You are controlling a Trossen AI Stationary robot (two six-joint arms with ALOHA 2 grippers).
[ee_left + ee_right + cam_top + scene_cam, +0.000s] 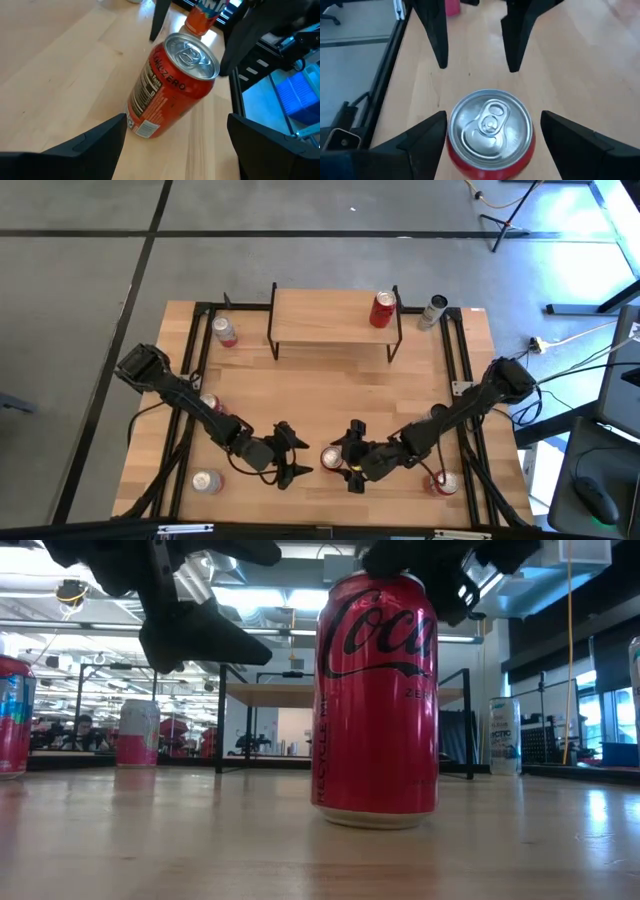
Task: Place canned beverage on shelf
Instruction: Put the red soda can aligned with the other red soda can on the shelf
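Observation:
A red Coca-Cola Zero can stands upright on the wooden table near its front edge. It also shows in the low view. My right gripper is open, and its fingers stand close on either side of the can's top. My left gripper is open and empty just left of the can, facing it. The shelf stands at the far middle with another red can upright on its right end.
A silver can stands right of the shelf and a pink-and-white can stands left of it. More cans stand under the left arm, at the near left and at the near right. Black rails run along the table's sides.

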